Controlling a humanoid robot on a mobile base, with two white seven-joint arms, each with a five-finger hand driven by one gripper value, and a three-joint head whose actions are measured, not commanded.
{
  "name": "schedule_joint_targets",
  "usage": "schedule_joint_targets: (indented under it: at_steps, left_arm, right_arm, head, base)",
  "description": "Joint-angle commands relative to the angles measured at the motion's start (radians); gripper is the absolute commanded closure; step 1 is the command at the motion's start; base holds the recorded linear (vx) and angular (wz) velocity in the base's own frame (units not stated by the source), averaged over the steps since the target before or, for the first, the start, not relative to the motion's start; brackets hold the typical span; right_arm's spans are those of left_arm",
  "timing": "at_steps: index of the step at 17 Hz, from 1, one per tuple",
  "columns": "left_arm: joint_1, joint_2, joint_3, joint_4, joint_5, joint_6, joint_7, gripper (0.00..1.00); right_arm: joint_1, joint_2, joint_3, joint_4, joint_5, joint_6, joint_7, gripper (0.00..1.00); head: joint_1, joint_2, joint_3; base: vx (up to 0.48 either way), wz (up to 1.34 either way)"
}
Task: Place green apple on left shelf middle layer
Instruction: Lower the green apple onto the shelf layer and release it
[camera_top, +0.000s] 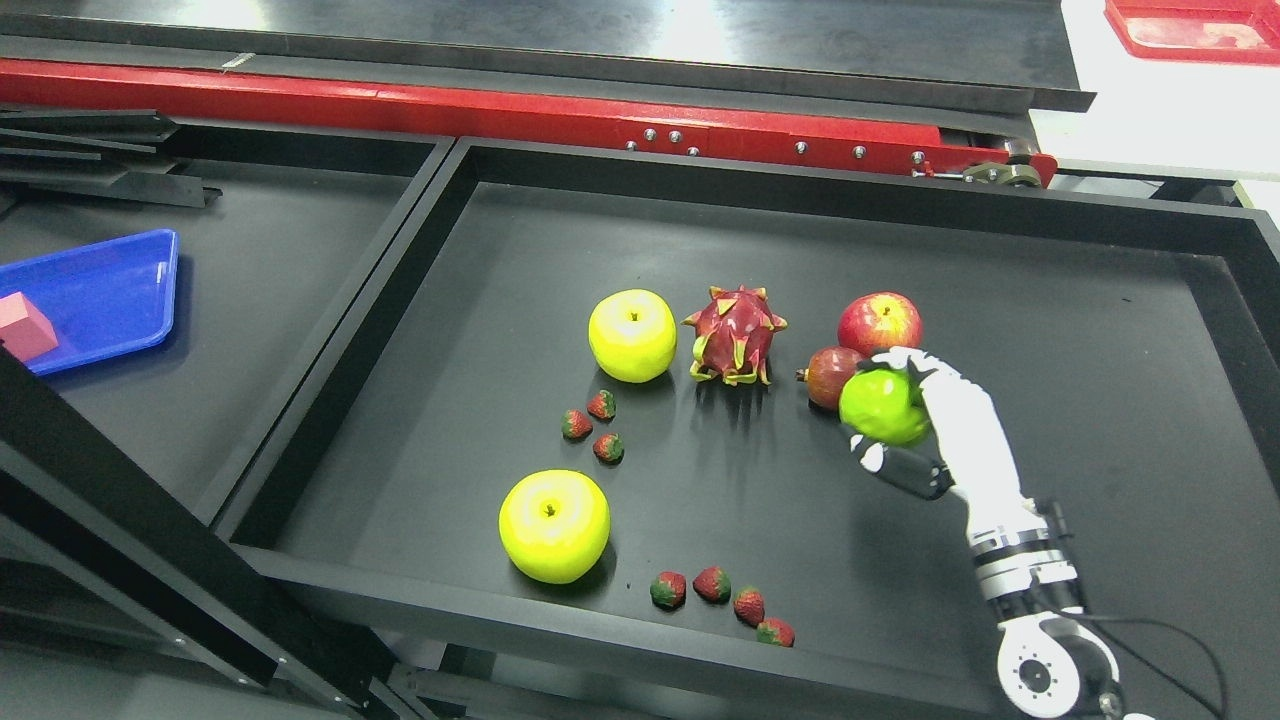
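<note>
My right hand (893, 415) reaches in from the lower right and its white fingers and dark thumb are closed around a bright green apple (880, 407) over the right black tray (400, 580). The apple sits just in front of a dark red pomegranate (826, 374) and a red apple (879, 322). Whether the apple rests on the tray floor or is lifted, I cannot tell. The left shelf section (250, 300) is the black surface left of the tray. The left arm is not visible.
In the tray lie two yellow apples (632, 335) (554, 525), a dragon fruit (735, 335) and two groups of strawberries (592, 425) (722, 598). A blue tray (110, 290) with a pink block (25, 325) sits at the far left. A black frame bar (130, 560) crosses the lower left.
</note>
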Motion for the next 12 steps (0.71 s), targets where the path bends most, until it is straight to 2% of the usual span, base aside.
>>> schedule_joint_targets:
  at_steps: [1, 2, 5, 7, 9, 11, 12]
  left_arm:
    - [0.0, 0.018, 0.0, 0.0, 0.0, 0.001, -0.001, 0.0]
    - [0.0, 0.018, 0.0, 0.0, 0.0, -0.001, 0.001, 0.0]
    - [0.0, 0.018, 0.0, 0.0, 0.0, 0.001, 0.001, 0.0]
    - [0.0, 0.018, 0.0, 0.0, 0.0, -0.001, 0.001, 0.0]
    - [0.0, 0.018, 0.0, 0.0, 0.0, -0.001, 0.001, 0.0]
    - [0.0, 0.018, 0.0, 0.0, 0.0, 0.001, -0.001, 0.0]
    - [0.0, 0.018, 0.0, 0.0, 0.0, 0.001, 0.001, 0.0]
  right_arm:
    - [0.023, -0.017, 0.122, 0.011, 0.034, 0.038, 0.045, 0.65]
    - [0.026, -0.017, 0.123, 0.006, 0.018, 0.053, 0.057, 0.01]
    - [0.026, -0.017, 0.107, -0.009, -0.032, 0.052, 0.073, 0.0]
    - [0.014, -0.017, 0.068, -0.009, -0.138, 0.052, 0.067, 0.0]
    - [0.011, -0.017, 0.003, -0.007, -0.412, 0.049, 0.067, 0.0]
    - [0.012, -0.017, -0.063, -0.006, -0.633, 0.04, 0.067, 0.0]
    - [0.015, -0.017, -0.089, -0.006, -0.694, 0.037, 0.067, 0.0]
  head:
    - [0.0, 0.0, 0.0]
    - [0.0, 0.0, 0.0]
    - [0.0, 0.0, 0.0]
    - [0.0, 0.0, 0.0]
    - [0.0, 0.0, 0.0]
    - [0.0, 0.0, 0.0]
    - [0.0, 0.0, 0.0]
  base:
    - [0.017, 0.0]
    - [0.017, 0.0]
    - [0.0, 0.0]
    - [0.0, 0.0]
    - [0.0, 0.0]
    - [0.0, 0.0]
    - [0.0, 0.0]
